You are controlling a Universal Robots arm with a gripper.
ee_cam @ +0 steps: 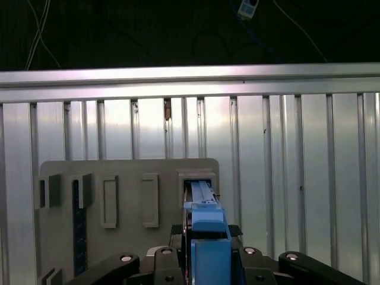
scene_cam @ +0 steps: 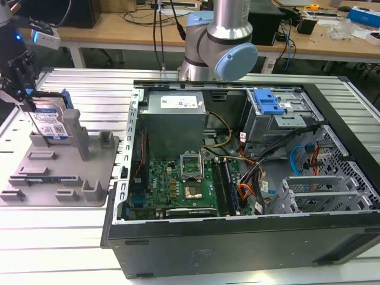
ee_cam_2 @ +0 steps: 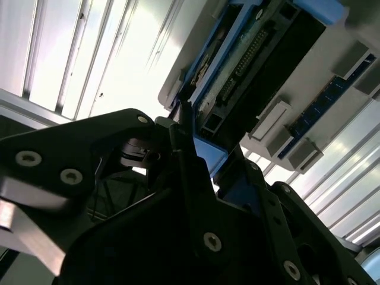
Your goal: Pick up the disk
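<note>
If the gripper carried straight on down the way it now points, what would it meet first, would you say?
Most likely the disk standing on edge in the grey fixture: the gripper sits right at its top edge, though actual contact is hard to judge.

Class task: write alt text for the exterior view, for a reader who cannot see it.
At the exterior view's left, the end effector is at the disk, which stands on edge in a grey fixture. An open computer case lies to the right.

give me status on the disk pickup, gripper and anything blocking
Gripper down over the disk, fingers straddling its top edge. Disk standing on edge in the grey fixture, beside a post. Nothing in the way.
</note>
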